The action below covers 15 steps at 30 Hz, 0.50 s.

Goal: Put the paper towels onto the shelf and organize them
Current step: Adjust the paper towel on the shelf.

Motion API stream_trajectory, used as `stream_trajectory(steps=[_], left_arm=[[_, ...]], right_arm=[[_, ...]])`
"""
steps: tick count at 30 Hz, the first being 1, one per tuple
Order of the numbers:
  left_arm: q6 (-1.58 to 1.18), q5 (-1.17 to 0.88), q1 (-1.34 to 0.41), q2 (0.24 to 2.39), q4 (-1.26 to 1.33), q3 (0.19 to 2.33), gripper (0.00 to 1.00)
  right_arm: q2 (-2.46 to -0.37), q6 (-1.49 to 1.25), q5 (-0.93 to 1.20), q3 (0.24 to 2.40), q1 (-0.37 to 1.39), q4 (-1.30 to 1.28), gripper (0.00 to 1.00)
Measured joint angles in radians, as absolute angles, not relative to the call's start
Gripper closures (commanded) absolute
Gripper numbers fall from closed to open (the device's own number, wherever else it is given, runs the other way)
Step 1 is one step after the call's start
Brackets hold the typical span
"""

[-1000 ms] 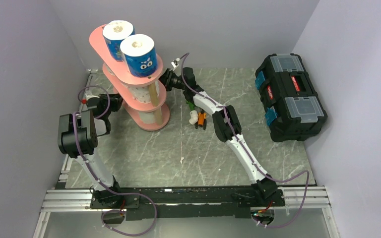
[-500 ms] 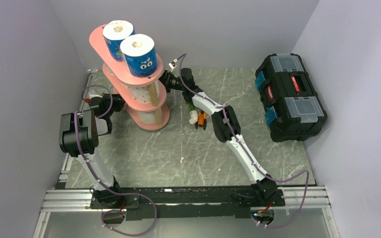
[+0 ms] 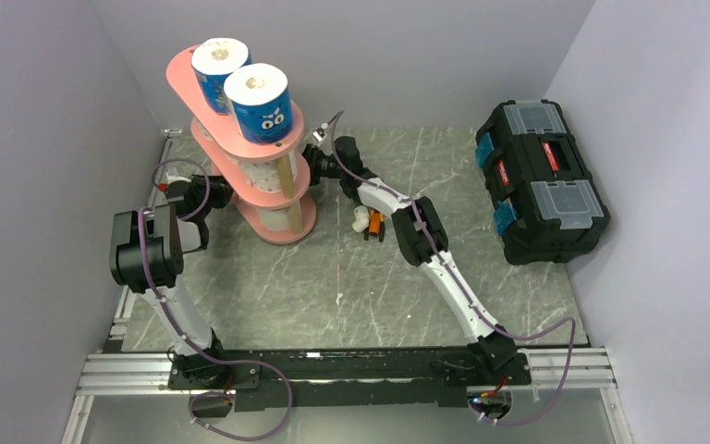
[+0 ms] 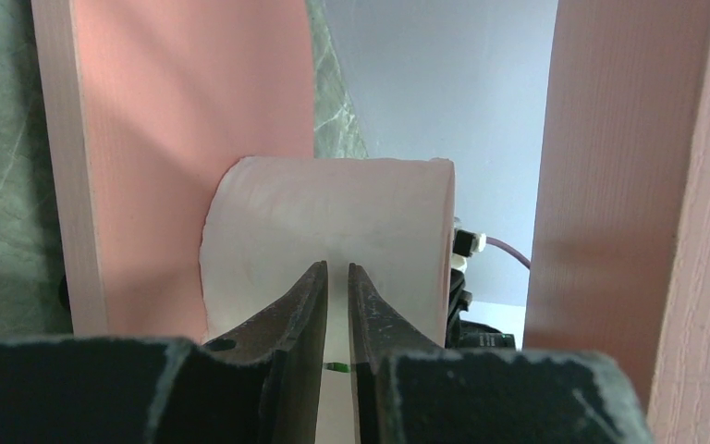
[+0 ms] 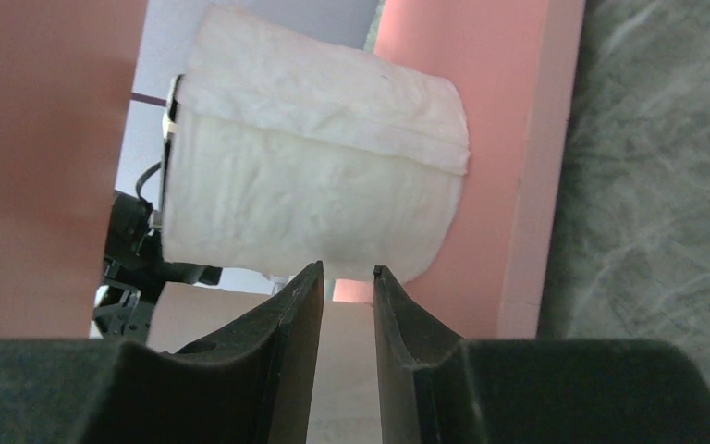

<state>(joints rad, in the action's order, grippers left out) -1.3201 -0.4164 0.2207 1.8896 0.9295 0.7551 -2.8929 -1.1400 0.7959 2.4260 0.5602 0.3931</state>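
The pink shelf (image 3: 183, 74) stands at the back left. Two blue-wrapped paper towels (image 3: 261, 104) (image 3: 217, 69) stand on its top board. A white roll (image 3: 261, 173) sits on the middle board and another (image 3: 275, 217) on the bottom one. My left gripper (image 3: 225, 192) reaches in from the left. Its jaws (image 4: 337, 266) are a narrow slit apart, empty, tips at the side of a plain roll (image 4: 333, 213) between pink boards (image 4: 194, 139). My right gripper (image 3: 307, 166) reaches in from the right, narrowly open (image 5: 348, 268) and empty, just under a crumpled roll (image 5: 319, 185).
A black toolbox (image 3: 541, 180) stands at the right wall. Small white, green and orange tools (image 3: 368, 222) lie on the marble table beside the right arm. A pale wooden post (image 3: 287, 176) stands at the shelf's right side, close to the right gripper.
My right gripper has moved down, closer to the shelf's middle tier. The left arm and the rolls have hardly moved.
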Motion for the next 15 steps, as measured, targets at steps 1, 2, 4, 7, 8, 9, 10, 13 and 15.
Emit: stream_trajectory(steps=[1, 2, 4, 7, 8, 9, 10, 13, 15], left_arm=[[-1.320, -0.419, 0.221, 1.890, 0.929, 0.755, 0.81], [-1.320, -0.422, 0.221, 1.890, 0.929, 0.755, 0.81], [-1.320, -0.422, 0.220, 1.890, 0.930, 0.755, 0.80], [-1.320, -0.423, 0.218, 1.890, 0.930, 0.755, 0.81], [-1.320, -0.424, 0.218, 1.890, 0.930, 0.755, 0.81], [-1.320, -0.424, 0.218, 1.890, 0.930, 0.755, 0.81], [-1.320, -0.425, 0.218, 1.890, 0.930, 0.755, 0.81], [-1.320, -0.426, 0.217, 1.890, 0.931, 0.751, 0.81], [-1.320, -0.426, 0.215, 1.890, 0.933, 0.743, 0.81]], right_arm=[[-2.893, -1.139, 0.796, 2.418, 0.561, 0.393, 0.70], [-2.893, -1.137, 0.797, 2.410, 0.562, 0.393, 0.70], [-2.893, -1.135, 0.799, 2.405, 0.563, 0.393, 0.70], [-2.892, -1.133, 0.804, 2.403, 0.566, 0.394, 0.70], [-2.891, -1.132, 0.805, 2.401, 0.567, 0.394, 0.70], [-2.889, -1.132, 0.807, 2.399, 0.569, 0.394, 0.70], [-2.885, -1.130, 0.810, 2.394, 0.570, 0.395, 0.70], [-2.873, -1.126, 0.815, 2.380, 0.575, 0.398, 0.71], [-2.861, -1.125, 0.817, 2.365, 0.578, 0.398, 0.71]])
